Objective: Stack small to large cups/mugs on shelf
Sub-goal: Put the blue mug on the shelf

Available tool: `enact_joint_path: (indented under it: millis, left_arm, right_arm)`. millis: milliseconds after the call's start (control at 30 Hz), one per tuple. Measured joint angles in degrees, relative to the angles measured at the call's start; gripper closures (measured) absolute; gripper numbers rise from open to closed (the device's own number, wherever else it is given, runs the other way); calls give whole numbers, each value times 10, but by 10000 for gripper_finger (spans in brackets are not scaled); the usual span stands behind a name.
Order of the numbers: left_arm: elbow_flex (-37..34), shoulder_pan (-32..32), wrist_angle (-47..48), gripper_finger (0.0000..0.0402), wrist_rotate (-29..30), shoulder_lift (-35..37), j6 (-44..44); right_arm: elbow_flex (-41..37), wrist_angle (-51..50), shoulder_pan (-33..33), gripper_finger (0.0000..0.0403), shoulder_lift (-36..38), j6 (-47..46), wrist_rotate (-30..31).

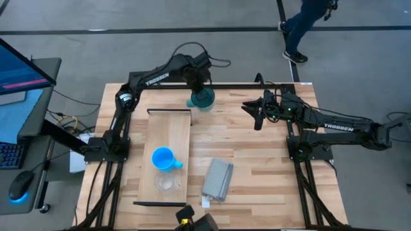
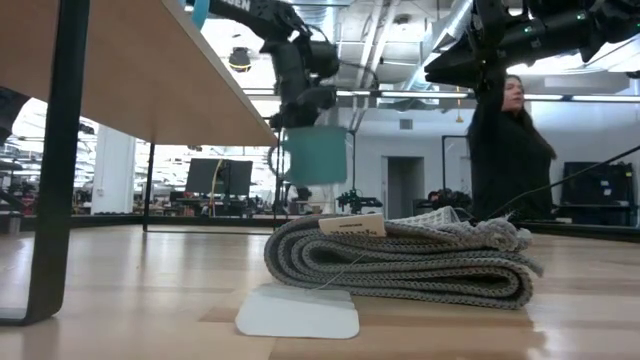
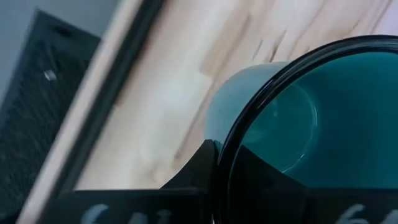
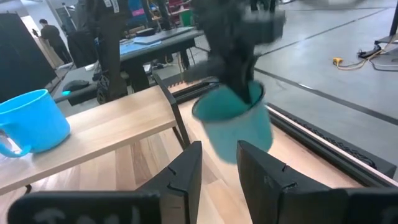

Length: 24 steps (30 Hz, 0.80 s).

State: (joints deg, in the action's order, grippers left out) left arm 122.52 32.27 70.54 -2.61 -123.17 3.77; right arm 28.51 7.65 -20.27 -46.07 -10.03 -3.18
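High view: blue mug and clear cup sit apart on shelf, unstacked; left gripper clenched on raised teal mug; right gripper released, waiting.

"TROSSEN" is printed on the left arm and the right arm.

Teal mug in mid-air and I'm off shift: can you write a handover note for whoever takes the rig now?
Left gripper: shut on the large teal handled mug, held above the table past the far end of the long light wood shelf.
Right gripper: open, empty, waiting on the right.
Done: bright blue handled mug and small clear cup stand on the shelf.
Left: set the teal mug on the shelf.
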Motion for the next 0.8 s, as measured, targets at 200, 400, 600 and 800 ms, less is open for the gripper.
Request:
enact_joint_path:
  millis: [200,400,600,800]
  left_arm:
    - [116,21,45,390,-18,1,0]
    - [113,46,105,390,-46,47,-44]
    - [113,47,125,390,-41,102,-94]
    - [113,37,126,390,-51,170,-166]
  right_arm:
    - [0,0,0,280,0,0,0]
    - [0,0,0,280,0,0,0]
    - [0,0,-1,280,0,15,0]
    - [0,-4,-1,280,0,15,0]
